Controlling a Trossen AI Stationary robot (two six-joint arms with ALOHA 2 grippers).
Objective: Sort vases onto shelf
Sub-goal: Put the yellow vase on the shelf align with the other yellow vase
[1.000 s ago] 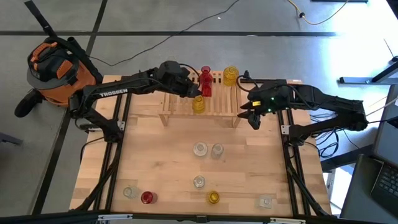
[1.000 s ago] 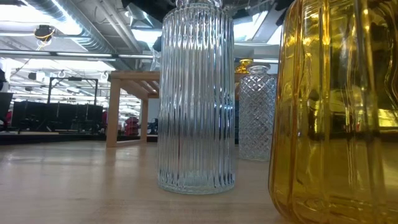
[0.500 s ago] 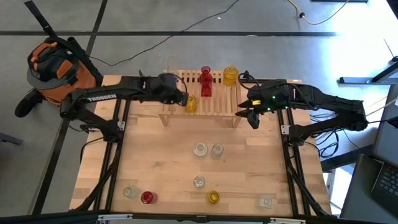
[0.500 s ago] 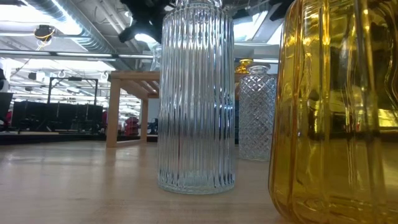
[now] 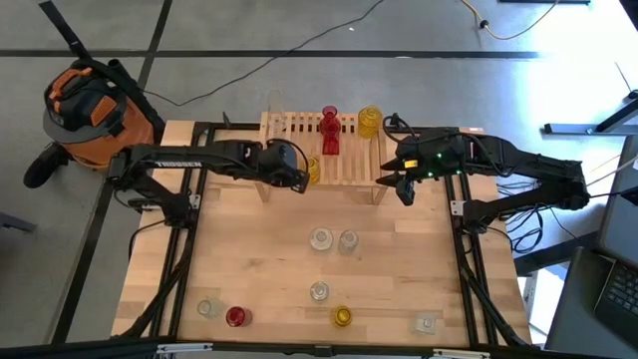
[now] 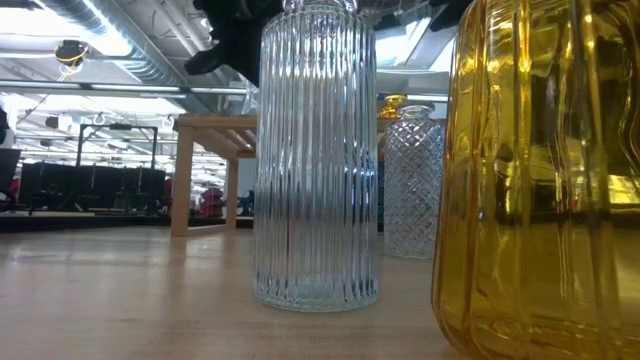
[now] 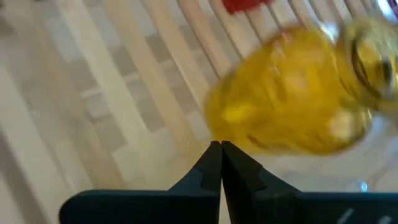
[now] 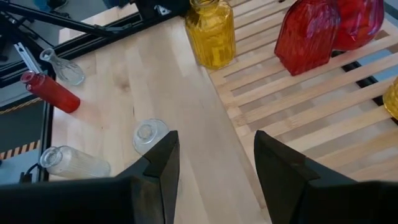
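On the surface [image 5: 249, 259] the shelf [image 5: 344, 160] carries a yellow vase [image 5: 314, 170] near its front edge, just beside my closed, empty left end effector [image 5: 297, 178], while my right end effector [image 5: 402, 184] hovers half-open at the shelf's right end.

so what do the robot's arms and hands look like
Both arms are dark, jointed and slim. The left arm carries white TROSSEN lettering; the right arm shows small green lights near its wrist. The left hand has black pointed fingers; the right hand has pointed black ones too.
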